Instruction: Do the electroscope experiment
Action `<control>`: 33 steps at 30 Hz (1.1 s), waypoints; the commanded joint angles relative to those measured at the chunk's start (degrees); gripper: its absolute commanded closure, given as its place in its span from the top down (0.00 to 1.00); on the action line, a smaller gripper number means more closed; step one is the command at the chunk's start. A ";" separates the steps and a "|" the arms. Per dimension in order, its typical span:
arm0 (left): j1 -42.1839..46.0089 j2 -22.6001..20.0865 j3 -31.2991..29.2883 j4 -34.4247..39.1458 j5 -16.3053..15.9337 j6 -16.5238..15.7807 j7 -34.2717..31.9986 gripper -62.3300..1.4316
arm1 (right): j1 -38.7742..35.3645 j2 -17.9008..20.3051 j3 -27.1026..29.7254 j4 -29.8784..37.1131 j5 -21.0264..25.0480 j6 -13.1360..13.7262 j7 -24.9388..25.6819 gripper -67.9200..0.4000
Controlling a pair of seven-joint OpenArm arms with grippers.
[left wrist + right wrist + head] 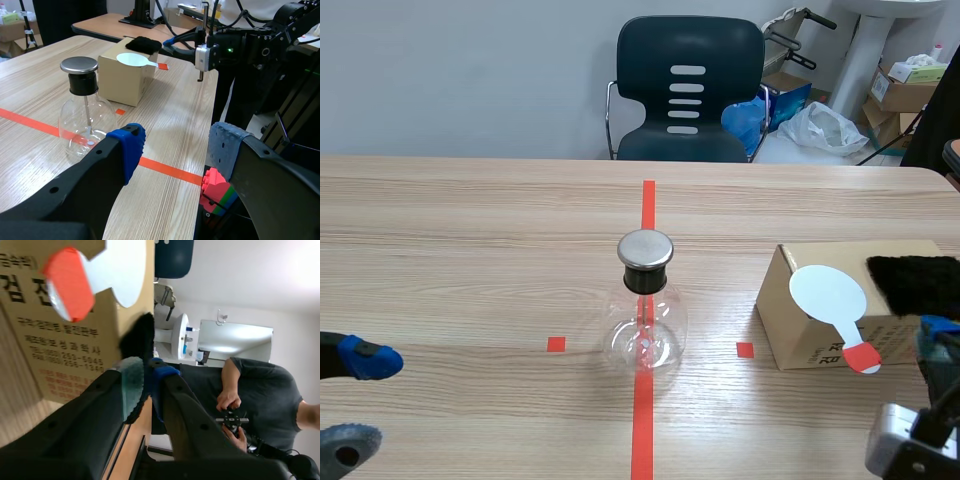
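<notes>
Scene: clear glass flask with metal cap [645, 310] upright on desk [470, 250], fragile; white round paddle with red handle [830, 293] on brown cardboard box [805, 345], light, take by handle.
Left wrist: left gripper [177, 150] fingers spread.
Right wrist: right gripper [145, 387] fingers seemingly pressed together, empty.

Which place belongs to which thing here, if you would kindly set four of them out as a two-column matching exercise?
Things
1. glass flask
2. white paddle
3. black fur cloth
4. chair

Places
A. beyond the table's far edge
B. on the cardboard box, its red handle end sticking out past the box's front edge
C. standing on the long tape line, mid-table
D. on the box's top, at its right end in the scene view

Pairs: 1-C, 2-B, 3-D, 4-A
</notes>
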 commanded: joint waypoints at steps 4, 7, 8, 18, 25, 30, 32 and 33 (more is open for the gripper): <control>-0.17 -0.07 -0.15 0.28 -0.52 -0.17 -0.85 0.52 | -0.35 0.44 1.38 -0.15 -0.44 -3.34 -0.17 0.46; -0.17 -0.07 -0.15 0.28 -0.52 -0.17 -0.85 0.52 | -0.26 -0.22 1.36 -1.70 -0.42 -3.34 1.97 0.59; -0.17 -0.07 -0.15 0.28 -0.52 -0.17 -0.85 0.52 | -0.13 -0.59 1.36 -2.27 -0.42 -3.34 2.84 0.63; -0.17 -0.07 -0.15 0.28 -0.50 -0.15 -0.85 0.52 | 4.61 -5.70 1.33 -8.28 -0.35 -3.34 14.67 0.72; -0.17 -0.07 -0.15 0.26 -0.50 -0.15 -0.83 0.52 | 5.64 -7.23 1.31 -8.28 0.48 -3.34 21.38 0.72; -0.17 -0.07 -0.15 0.26 -0.48 -0.15 -0.81 0.52 | 6.36 -7.65 1.33 -8.28 2.84 -3.34 23.17 0.72; -0.17 -0.07 -0.15 0.26 -0.31 -0.15 -0.83 0.52 | 6.51 -7.65 1.36 -8.28 4.50 -3.34 23.15 0.72; -0.17 -0.07 -0.15 0.26 -0.31 -0.15 -0.83 0.52 | 6.54 -7.65 1.36 -8.28 5.35 -3.34 23.15 0.72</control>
